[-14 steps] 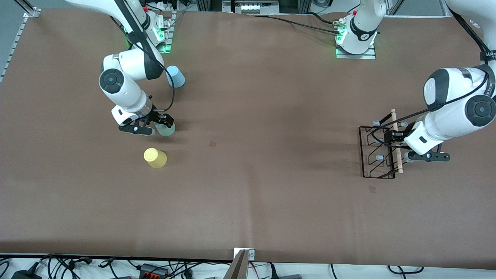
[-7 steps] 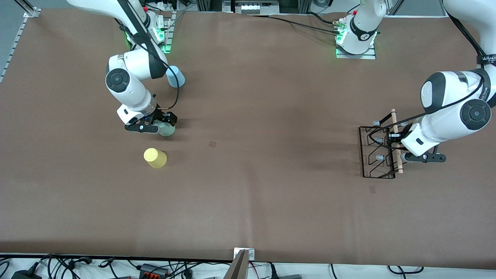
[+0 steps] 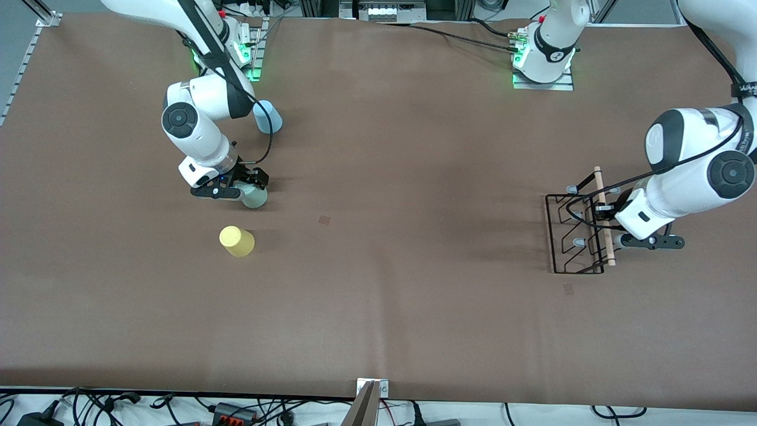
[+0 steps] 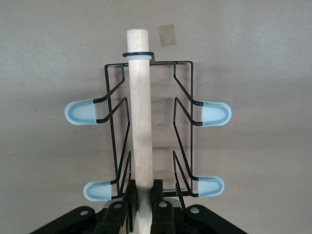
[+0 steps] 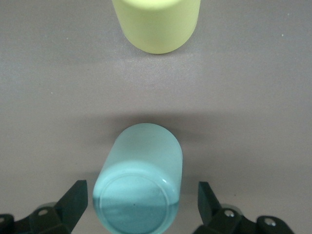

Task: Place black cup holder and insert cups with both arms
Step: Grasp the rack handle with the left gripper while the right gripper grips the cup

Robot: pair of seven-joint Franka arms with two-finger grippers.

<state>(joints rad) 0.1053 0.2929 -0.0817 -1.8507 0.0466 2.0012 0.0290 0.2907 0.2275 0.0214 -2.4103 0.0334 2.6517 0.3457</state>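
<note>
The black cup holder (image 3: 568,236) stands at the left arm's end of the table. My left gripper (image 3: 602,220) is shut on its wooden rod handle (image 3: 603,201). In the left wrist view the handle (image 4: 141,122) runs between my left gripper's (image 4: 143,195) fingers, with pale pegs (image 4: 80,112) to each side. My right gripper (image 3: 241,190) is open and down around the mint green cup (image 3: 256,199). In the right wrist view that cup (image 5: 139,165) sits between the spread fingers (image 5: 75,197), which stand apart from it. The yellow cup (image 3: 236,241) stands nearer the front camera and also shows in the right wrist view (image 5: 156,24). The light blue cup (image 3: 267,116) stands near the right arm's base.
The brown table cover (image 3: 402,177) is bare between the cups and the holder. A small square mark (image 3: 324,219) lies near the middle and another (image 3: 568,289) beside the holder. Cables (image 3: 177,408) lie along the front edge.
My right gripper has shifted a little toward the table's middle and come down round the mint green cup. My left wrist has shifted slightly, and the holder moved a little with it.
</note>
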